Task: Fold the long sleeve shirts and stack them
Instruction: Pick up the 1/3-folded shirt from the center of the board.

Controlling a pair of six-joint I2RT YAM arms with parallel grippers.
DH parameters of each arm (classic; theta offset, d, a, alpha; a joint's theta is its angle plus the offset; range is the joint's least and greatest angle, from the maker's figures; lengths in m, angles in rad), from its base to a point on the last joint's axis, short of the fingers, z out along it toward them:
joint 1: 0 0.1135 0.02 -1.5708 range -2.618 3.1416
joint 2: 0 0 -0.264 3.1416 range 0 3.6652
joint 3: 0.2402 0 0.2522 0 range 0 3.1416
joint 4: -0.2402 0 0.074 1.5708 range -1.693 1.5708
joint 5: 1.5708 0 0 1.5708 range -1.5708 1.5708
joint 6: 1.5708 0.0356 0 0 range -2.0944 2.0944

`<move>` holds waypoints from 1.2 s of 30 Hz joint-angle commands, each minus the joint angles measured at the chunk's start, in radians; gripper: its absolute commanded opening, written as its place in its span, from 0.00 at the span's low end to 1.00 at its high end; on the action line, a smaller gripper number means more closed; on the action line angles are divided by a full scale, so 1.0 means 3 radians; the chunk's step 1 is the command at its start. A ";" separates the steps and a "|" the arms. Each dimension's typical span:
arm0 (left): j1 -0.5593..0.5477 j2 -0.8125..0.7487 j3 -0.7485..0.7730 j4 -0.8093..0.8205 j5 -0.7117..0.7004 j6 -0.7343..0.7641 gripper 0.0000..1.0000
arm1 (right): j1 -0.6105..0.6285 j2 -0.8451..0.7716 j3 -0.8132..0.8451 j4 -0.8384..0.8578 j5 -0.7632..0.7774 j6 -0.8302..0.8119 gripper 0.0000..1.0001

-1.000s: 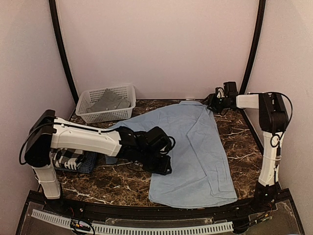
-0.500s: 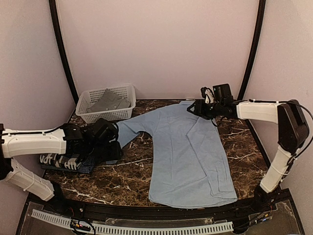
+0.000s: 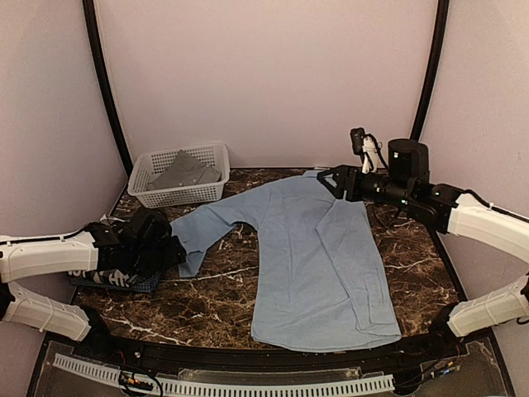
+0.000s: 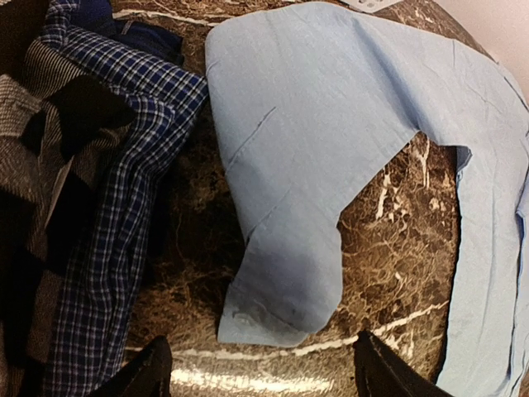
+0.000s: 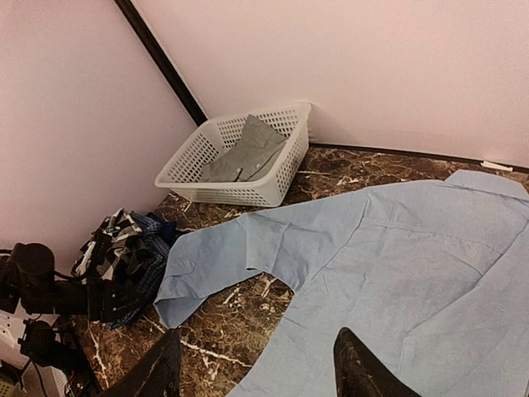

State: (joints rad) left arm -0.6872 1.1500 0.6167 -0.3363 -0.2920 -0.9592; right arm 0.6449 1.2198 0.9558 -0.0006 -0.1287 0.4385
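Note:
The light blue long sleeve shirt (image 3: 322, 256) lies spread flat on the marble table, its left sleeve (image 3: 207, 227) stretched out toward the left. My left gripper (image 3: 171, 249) hovers just short of the cuff (image 4: 277, 308), open, with nothing between its fingers. Over the collar end at the back, my right gripper (image 3: 334, 181) is open and holds nothing. Its wrist view looks down across the shirt (image 5: 413, 273). More long sleeve shirts, checked black-and-white and dark blue, lie in a pile (image 3: 124, 271) under my left arm, seen close in the left wrist view as crumpled checked cloth (image 4: 99, 190).
A white lattice basket (image 3: 157, 192) at the back left holds a folded grey shirt (image 3: 186, 169); it also shows in the right wrist view (image 5: 273, 178). Walls close the table at the back and both sides. Bare marble (image 3: 207, 302) shows between the sleeve and the front edge.
My left arm drew back to the left, its gripper opening on the way to the cuff. My right gripper rose higher over the collar.

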 commanded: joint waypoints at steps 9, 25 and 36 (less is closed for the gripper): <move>0.0236 0.0702 -0.0040 0.1092 0.0491 0.0269 0.56 | 0.0287 -0.0472 -0.0278 -0.0136 0.0382 -0.0109 0.60; -0.0032 0.0739 0.0964 0.0665 0.0767 0.1344 0.00 | 0.0366 -0.0452 -0.0278 -0.0359 0.0523 -0.0270 0.59; -0.0801 0.2155 0.2387 0.0078 0.1445 0.2017 0.00 | 0.0373 -0.0544 -0.0578 -0.0395 0.0719 -0.0226 0.58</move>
State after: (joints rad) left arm -0.8856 1.6886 1.2224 -0.1894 0.0494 -0.4519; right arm 0.7471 1.0828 0.8185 -0.1261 0.0406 0.3717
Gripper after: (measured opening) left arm 0.011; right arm 0.579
